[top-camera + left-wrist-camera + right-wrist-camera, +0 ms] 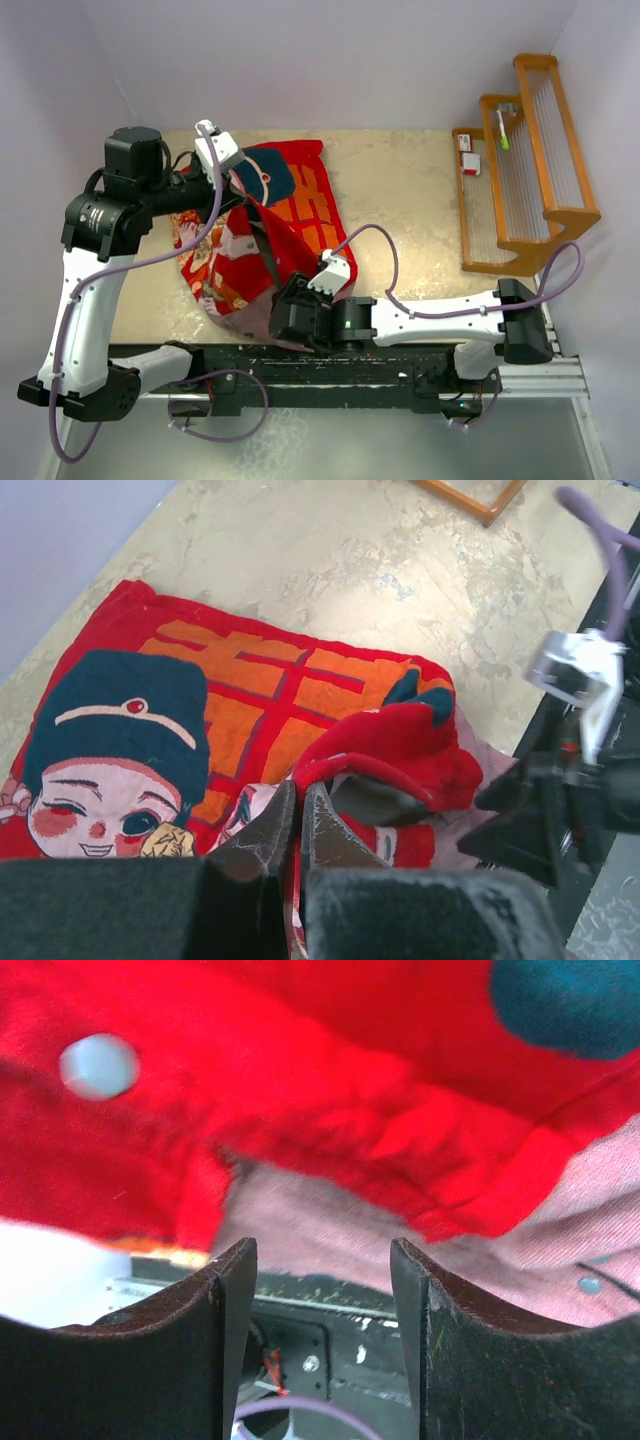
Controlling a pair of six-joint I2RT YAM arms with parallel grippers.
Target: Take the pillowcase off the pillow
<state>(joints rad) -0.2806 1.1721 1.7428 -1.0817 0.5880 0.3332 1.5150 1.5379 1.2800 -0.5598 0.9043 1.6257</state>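
The red-orange pillowcase (290, 215) lies crumpled on the left half of the table, its printed dark-haired face (105, 770) facing up. Its pinkish inside (330, 1225) shows at the near edge. My left gripper (242, 195) is shut on a raised red fold of the pillowcase (380, 740), with fabric pinched between the fingertips (270, 815). My right gripper (288, 318) is open and empty at the pillowcase's near edge, and its fingers (235, 1280) sit just below the pink fabric. A white patch, part of my left arm, shows beyond the red cloth. The pillow is hidden.
A wooden rack (525, 160) with small items stands at the table's right side, and its corner shows in the left wrist view (470, 495). The black mounting rail (330, 365) runs along the near edge, right behind my right gripper. Bare tabletop (400, 190) lies between the cloth and the rack.
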